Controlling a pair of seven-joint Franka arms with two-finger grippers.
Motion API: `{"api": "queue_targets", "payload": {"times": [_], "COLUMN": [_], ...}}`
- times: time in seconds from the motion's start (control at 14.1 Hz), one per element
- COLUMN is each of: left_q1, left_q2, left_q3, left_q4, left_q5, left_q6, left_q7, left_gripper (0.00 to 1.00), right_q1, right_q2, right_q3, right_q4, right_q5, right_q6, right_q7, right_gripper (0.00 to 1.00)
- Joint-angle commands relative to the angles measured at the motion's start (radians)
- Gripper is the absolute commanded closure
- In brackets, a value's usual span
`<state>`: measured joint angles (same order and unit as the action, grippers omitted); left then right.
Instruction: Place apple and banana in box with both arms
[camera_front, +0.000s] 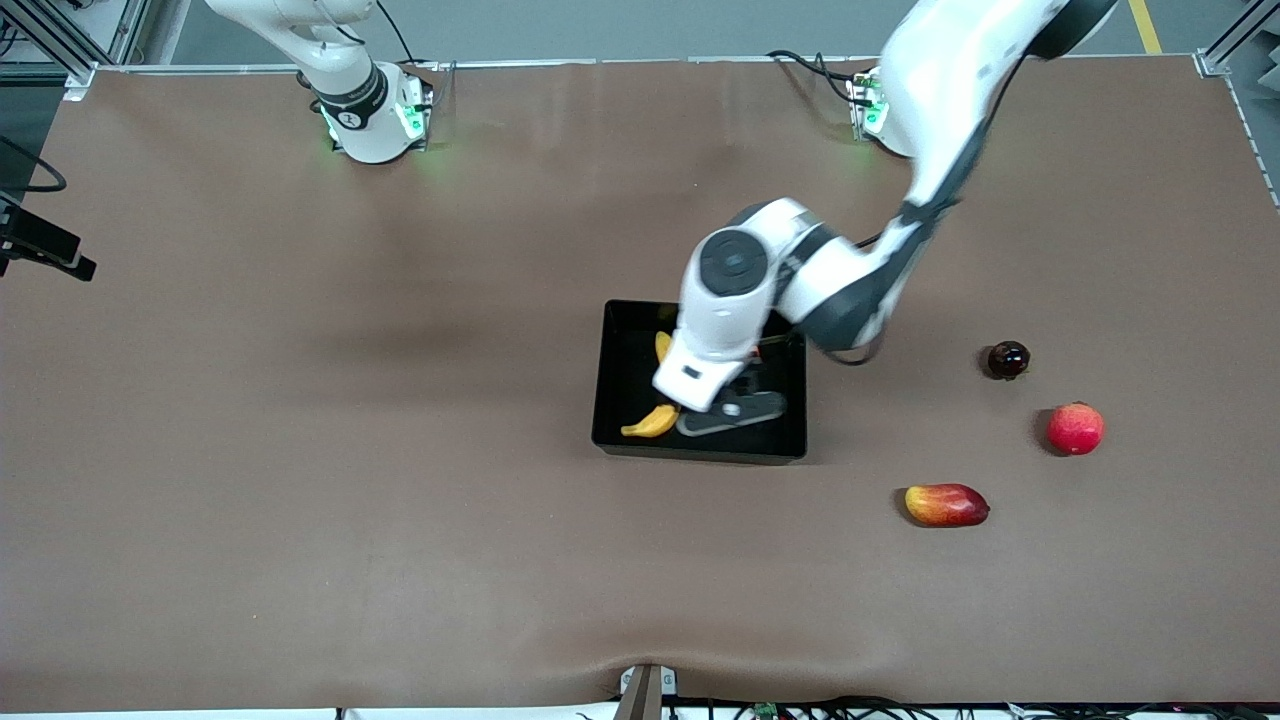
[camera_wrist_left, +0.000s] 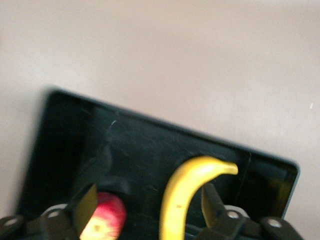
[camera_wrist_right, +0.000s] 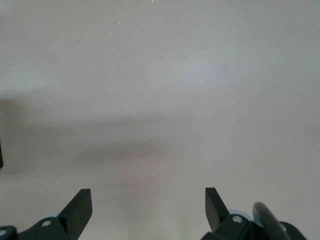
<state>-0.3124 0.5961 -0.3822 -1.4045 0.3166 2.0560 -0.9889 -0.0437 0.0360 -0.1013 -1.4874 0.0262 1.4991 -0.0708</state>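
The black box (camera_front: 700, 449) sits mid-table. The yellow banana (camera_front: 650, 423) lies in it, partly under my left arm. My left gripper (camera_front: 735, 405) hangs low over the box, open and empty. In the left wrist view the left gripper (camera_wrist_left: 148, 200) has the banana (camera_wrist_left: 176, 200) between its spread fingers and the red apple (camera_wrist_left: 107, 220) beside one finger, both on the box floor (camera_wrist_left: 135, 155). In the front view the apple is hidden under the arm. My right gripper (camera_wrist_right: 148, 197) is open and empty over bare table; it is at the left edge of the front view.
A pinkish-red round fruit (camera_front: 1075, 428), a red-yellow mango-like fruit (camera_front: 946, 505) and a small dark round fruit (camera_front: 1008, 359) lie on the brown table toward the left arm's end. The right arm's base (camera_front: 370, 110) stands at the table edge.
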Motion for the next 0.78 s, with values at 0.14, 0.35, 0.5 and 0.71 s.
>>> {"api": "queue_targets", "payload": {"times": [0.14, 0.35, 0.5, 0.71], "left_q1": [0.183, 0.28, 0.326, 0.316], "left_q2": [-0.266, -0.358, -0.409, -0.484], "left_q3": [-0.009, -0.009, -0.009, 0.069], "left_q4": [-0.031, -0.031, -0.033, -0.044], "left_q5": [-0.043, -0.106, -0.113, -0.203], "left_q6": [-0.219, -0.285, -0.324, -0.377], "left_q7": [0.301, 0.423, 0.456, 0.605], "left_gripper": [0.0, 0.0, 0.0, 0.0], "right_q1": [-0.013, -0.018, -0.018, -0.016], "right_q2": [0.002, 0.002, 0.002, 0.002], "right_q3": [0.012, 0.012, 0.012, 0.012], "right_q4": [0.016, 0.016, 0.016, 0.016], "right_q5": [-0.011, -0.005, -0.005, -0.005], "right_q6": [-0.011, -0.011, -0.011, -0.011], "right_q7": [-0.003, -0.003, -0.003, -0.003], "right_gripper": [0.0, 0.0, 0.0, 0.0]}}
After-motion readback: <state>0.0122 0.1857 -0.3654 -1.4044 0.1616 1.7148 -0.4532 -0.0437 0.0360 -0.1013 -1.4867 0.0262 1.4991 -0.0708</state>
